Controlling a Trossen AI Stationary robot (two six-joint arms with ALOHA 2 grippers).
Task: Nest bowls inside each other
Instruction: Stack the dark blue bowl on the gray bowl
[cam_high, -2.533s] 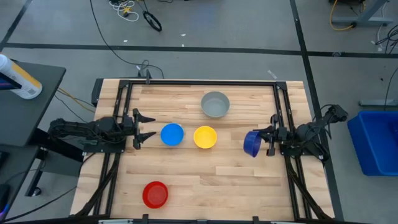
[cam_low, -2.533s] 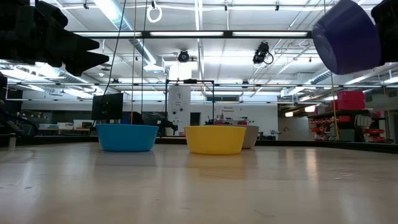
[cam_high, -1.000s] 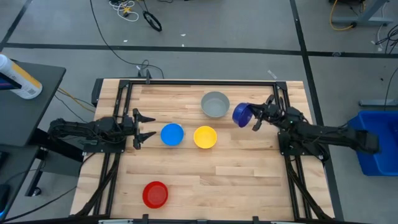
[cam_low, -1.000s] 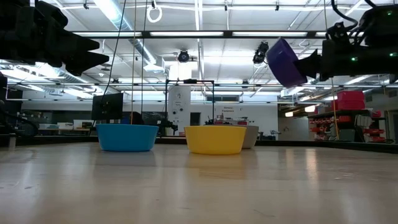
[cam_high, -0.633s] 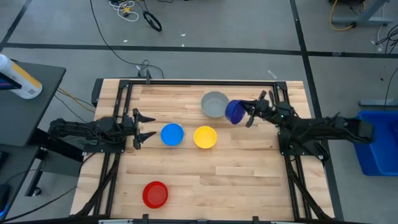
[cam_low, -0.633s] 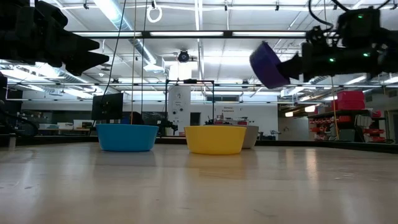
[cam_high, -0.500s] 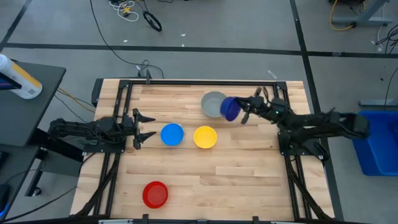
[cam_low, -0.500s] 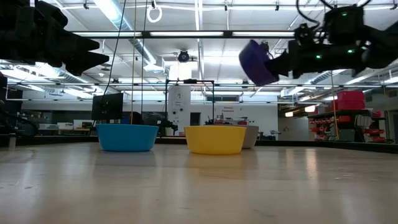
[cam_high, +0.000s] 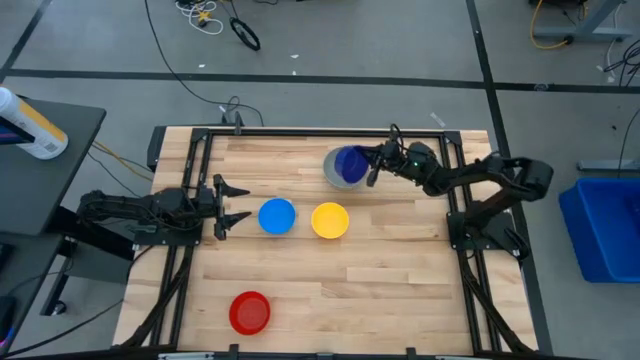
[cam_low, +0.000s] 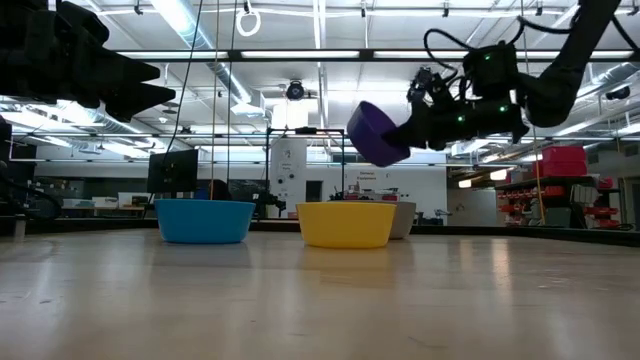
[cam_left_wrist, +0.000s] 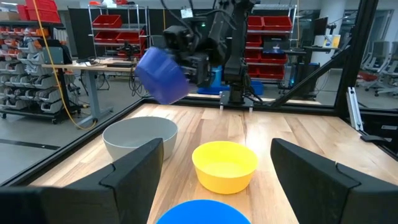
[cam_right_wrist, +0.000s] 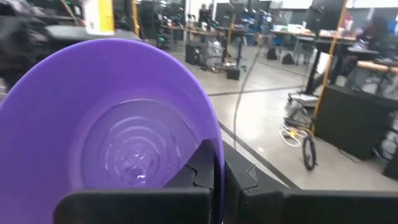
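Observation:
My right gripper (cam_high: 374, 165) holds the dark blue bowl (cam_high: 349, 163) in the air over the grey bowl (cam_high: 336, 172), which stands on its base at the far middle of the table. In the low view the dark blue bowl (cam_low: 377, 133) is tipped on its side, above the yellow bowl (cam_low: 346, 224). The light blue bowl (cam_high: 277, 216) and the yellow bowl (cam_high: 330, 220) stand side by side at mid-table. The red bowl (cam_high: 250, 312) stands near the front left. At the table's left side my left gripper (cam_high: 246, 204) waits open, holding nothing. My right gripper pinches the dark blue bowl's rim (cam_right_wrist: 215, 149), one finger (cam_right_wrist: 198, 167) inside the bowl and one (cam_right_wrist: 241, 174) outside its wall. The fingers come level from the table's right. The bowl is lifted clear, tipped on its side with its opening toward the gripper.
Black frame rails (cam_high: 200, 160) run along the table's left, right and far edges. A side table with a white bottle (cam_high: 30, 125) stands at the left, a blue bin (cam_high: 603, 228) at the right. Bare wood shows at the front right (cam_high: 390, 290).
My right gripper has carried the dark blue bowl toward the table's left edge, from beside the grey bowl's right side to over it. The bowl has stayed tipped on its side and clear of the table. The other bowls have kept still.

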